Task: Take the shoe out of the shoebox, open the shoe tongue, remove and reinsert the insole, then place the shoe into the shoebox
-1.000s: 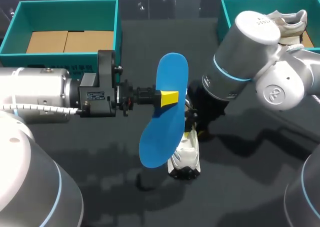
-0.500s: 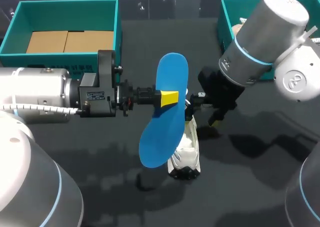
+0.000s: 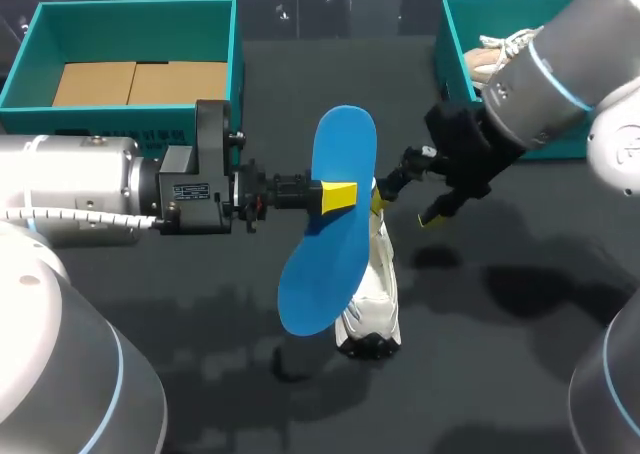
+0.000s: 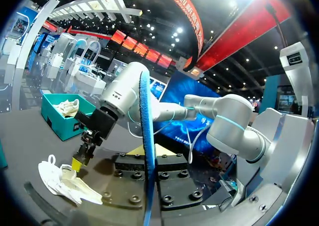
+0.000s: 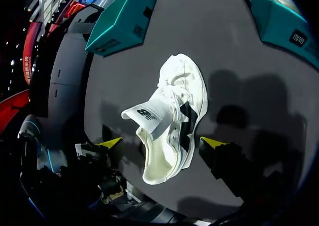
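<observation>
1. Gripping the blue insole (image 3: 335,264) between both yellow tips, the left gripper (image 3: 340,194) holds it in the air above the table (image 3: 500,374).
2. The white shoe (image 5: 184,91) rests on the table, tongue raised, partly behind the insole in the head view.
3. The right gripper (image 5: 162,142) hovers over the shoe, fingers spread wide, touching nothing.
4. A teal shoebox (image 3: 130,19) stands well apart.

Dark grey table (image 3: 480,399), smooth matte top, soft-edged shadows spread across its surface

Two shoes (image 3: 375,299) (image 3: 492,59), two boxes (image 3: 130,5) (image 3: 452,44), one insole (image 3: 335,244)
</observation>
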Controlling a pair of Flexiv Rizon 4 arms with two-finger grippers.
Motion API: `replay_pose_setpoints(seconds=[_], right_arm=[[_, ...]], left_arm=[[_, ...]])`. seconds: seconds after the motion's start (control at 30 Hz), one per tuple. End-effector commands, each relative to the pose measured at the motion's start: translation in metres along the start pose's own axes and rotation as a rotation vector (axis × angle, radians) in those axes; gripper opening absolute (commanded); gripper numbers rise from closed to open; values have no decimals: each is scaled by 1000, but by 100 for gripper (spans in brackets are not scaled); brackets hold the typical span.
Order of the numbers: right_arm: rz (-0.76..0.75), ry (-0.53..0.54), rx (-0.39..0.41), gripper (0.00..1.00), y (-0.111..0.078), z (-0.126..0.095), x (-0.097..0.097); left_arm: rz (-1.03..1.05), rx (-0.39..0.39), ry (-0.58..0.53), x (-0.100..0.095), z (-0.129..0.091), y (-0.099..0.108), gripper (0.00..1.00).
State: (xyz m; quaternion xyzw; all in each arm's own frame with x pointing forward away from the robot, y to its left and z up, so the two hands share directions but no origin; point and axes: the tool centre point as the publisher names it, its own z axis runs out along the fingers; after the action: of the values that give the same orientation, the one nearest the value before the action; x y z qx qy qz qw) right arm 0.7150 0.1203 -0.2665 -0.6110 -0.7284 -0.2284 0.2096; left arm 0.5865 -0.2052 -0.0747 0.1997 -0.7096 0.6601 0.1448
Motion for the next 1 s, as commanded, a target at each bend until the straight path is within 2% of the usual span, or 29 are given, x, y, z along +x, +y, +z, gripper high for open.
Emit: replay_pose_setpoints(seconds=[0.03, 0.1, 0.47, 0.6, 0.73, 1.0], right_arm=[[22, 189, -70, 100, -14, -35, -8], [19, 271, -72, 100, -12, -41, -4], [5, 278, -69, 100, -13, -43, -2], [37, 344, -60, 100, -6, -56, 11], [69, 397, -57, 100, -1, -73, 17], [116, 487, -75, 100, 6, -98, 34]], left_arm=[[0, 5, -3, 2, 0, 2, 0], [0, 5, -3, 2, 0, 2, 0], [0, 5, -3, 2, 0, 2, 0], [0, 5, -3, 2, 0, 2, 0], [129, 7, -4, -2, 2, -4, 0], [475, -29, -50, -28, 1, -18, 0]])
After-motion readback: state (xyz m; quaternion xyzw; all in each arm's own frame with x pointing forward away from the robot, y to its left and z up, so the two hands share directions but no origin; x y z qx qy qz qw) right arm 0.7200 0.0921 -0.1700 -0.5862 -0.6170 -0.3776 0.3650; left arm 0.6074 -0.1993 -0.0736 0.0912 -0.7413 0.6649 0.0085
